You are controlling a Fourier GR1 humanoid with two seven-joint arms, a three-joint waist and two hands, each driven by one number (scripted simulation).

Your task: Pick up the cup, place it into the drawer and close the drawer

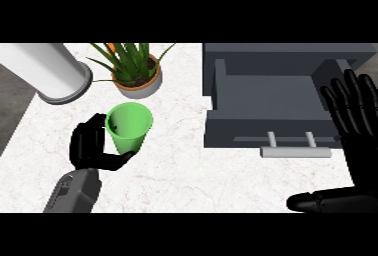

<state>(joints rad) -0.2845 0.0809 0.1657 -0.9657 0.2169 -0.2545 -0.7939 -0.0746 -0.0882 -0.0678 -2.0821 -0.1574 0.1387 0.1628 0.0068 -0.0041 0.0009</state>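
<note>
Green cup [130, 126] tilting in left hand [92, 145] curling round it, right hand [353, 120] spread by drawer [269, 95], possibly catching its front while crossing.

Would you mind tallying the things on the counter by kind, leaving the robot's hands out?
Cups: 1, the green cup, held in the left hand.
Drawers: 1, the open grey drawer.
Potted plants: 1, the potted plant.
Cylinders: 1, the white cylinder.
Total: 4
</note>
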